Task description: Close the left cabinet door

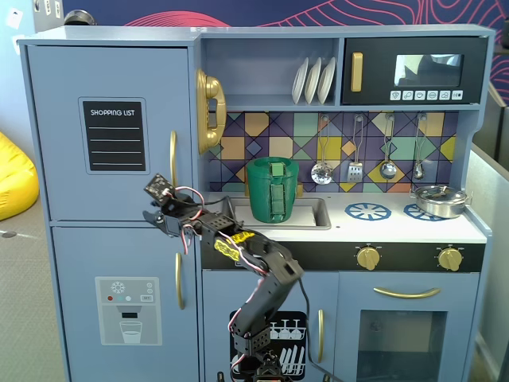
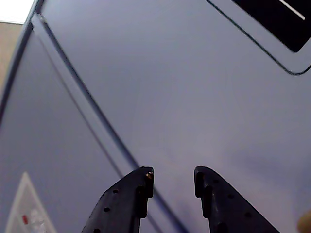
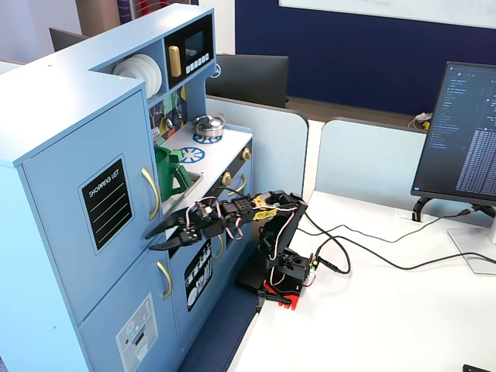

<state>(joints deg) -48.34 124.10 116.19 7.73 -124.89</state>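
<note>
The left cabinet door [image 1: 111, 87] is the light-blue upper panel with a black "SHOPPING LIST" chalkboard [image 1: 115, 135] and a curved gold handle [image 1: 172, 159]. It lies flush with the cabinet front in both fixed views [image 3: 70, 194]. My gripper [image 1: 156, 220] is open and empty, its tips right at the door's lower right corner, below the handle. It also shows in a fixed view [image 3: 153, 240]. In the wrist view the gripper [image 2: 174, 175] points at the door panel [image 2: 194, 97] just beside the seam above the lower door. Whether the tips touch the door I cannot tell.
The lower blue door with the ice/water dispenser graphic [image 1: 127, 310] sits below. A green pot [image 1: 273, 189] stands in the sink, a silver pan [image 1: 439, 200] on the stove. The arm's base [image 3: 283, 271] stands on a white desk with cables and a monitor [image 3: 465, 139].
</note>
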